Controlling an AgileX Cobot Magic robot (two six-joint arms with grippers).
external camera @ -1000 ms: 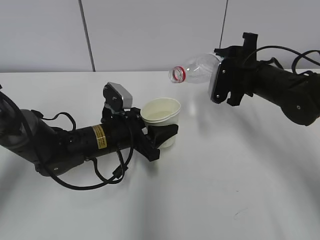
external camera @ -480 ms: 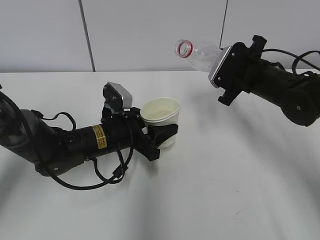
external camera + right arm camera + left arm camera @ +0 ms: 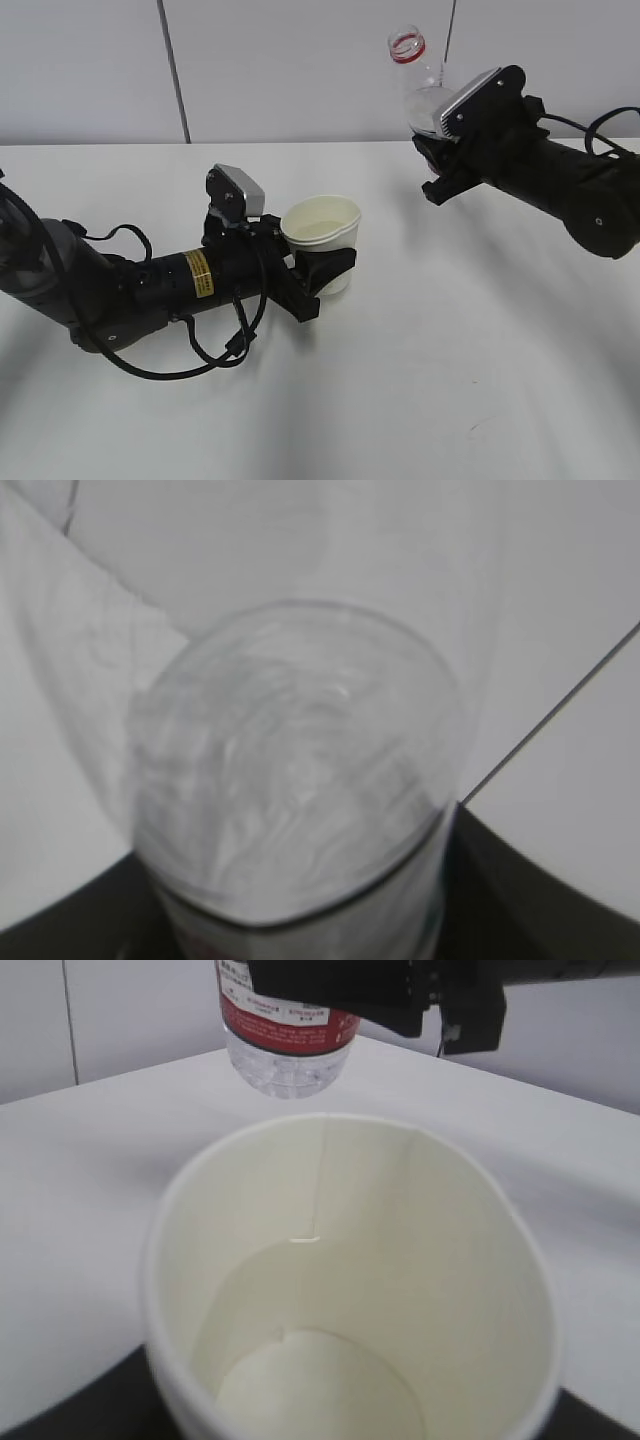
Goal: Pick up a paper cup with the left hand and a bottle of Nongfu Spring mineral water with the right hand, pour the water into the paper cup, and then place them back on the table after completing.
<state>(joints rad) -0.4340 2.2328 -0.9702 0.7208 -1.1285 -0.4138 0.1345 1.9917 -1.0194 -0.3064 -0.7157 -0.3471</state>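
At 1 o'clock, bottle [image 3: 425,85]: tipped back near upright a second after lying mouth-down; pour looks done.
Right hand [image 3: 450,150]: jaws clamped on bottle, above bench [image 3: 450,380].
Centre, paper cup [image 3: 322,232]: upright, water [image 3: 310,1385] inside.
Left hand [image 3: 315,275]: jaws clamped on cup.
Left: setting both down.

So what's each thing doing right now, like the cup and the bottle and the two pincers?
Paper cup: upright, open top, gripped.
Bottle: lifted, near upright, mouth up, no cap.
Water: none seen pouring; whether the cup holds any, can't tell.
Left pincer: shut on the paper cup.
Right pincer: shut on the bottle.
Table: white; cup's held up off it.
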